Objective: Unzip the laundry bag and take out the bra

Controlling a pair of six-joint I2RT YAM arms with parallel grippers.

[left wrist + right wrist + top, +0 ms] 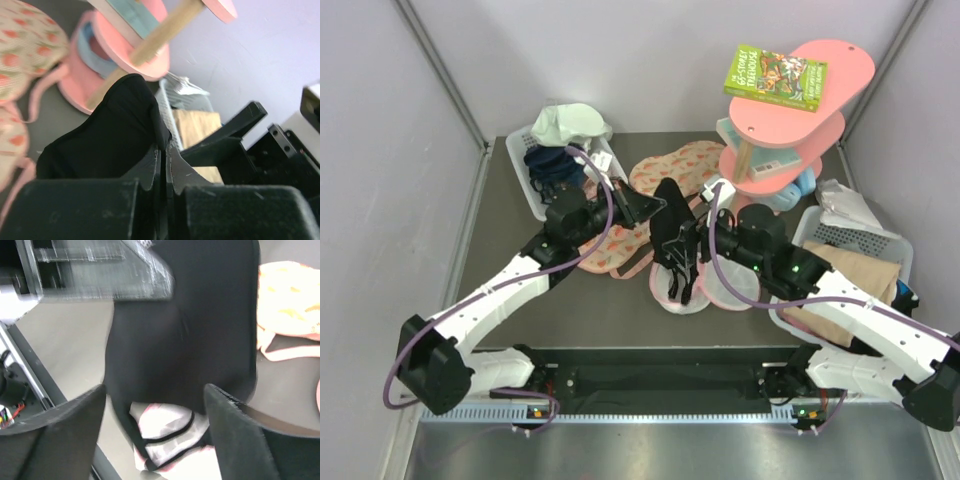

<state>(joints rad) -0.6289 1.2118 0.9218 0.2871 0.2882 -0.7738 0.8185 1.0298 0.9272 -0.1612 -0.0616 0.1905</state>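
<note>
Nearest the lens: left claw (164, 150), clenched tight on a thin fold at the edge of the bra (105, 135), black cup rising just beyond the fingertips. Bra lifted off the counter (500, 300), hanging mid-counter, directly above the laundry bag (159, 422).

Right claw (155, 400) released, jaws standing wide, fingers (65, 425) either side of the hanging black fabric, gripping nothing. Contact with the fabric impossible to confirm through the blur.

Laundry bag lying toward the near edge, about midway between left and right edges. Thin black line, likely a strap (172, 434), draped across the white mesh or perhaps caught in its opening; cannot tell which.

Risks, judged from this:
- Only one hold on the garment, and a shallow pinch at that. Slip likely under any tug.
- Strap snagging on zip or mesh, dragging the bag up or toward the near edge with the bra.
- Loose strap looping over an open finger of the right claw during withdrawal.
- Drop onto the fruit-print pieces (620, 245) just beside.
</note>
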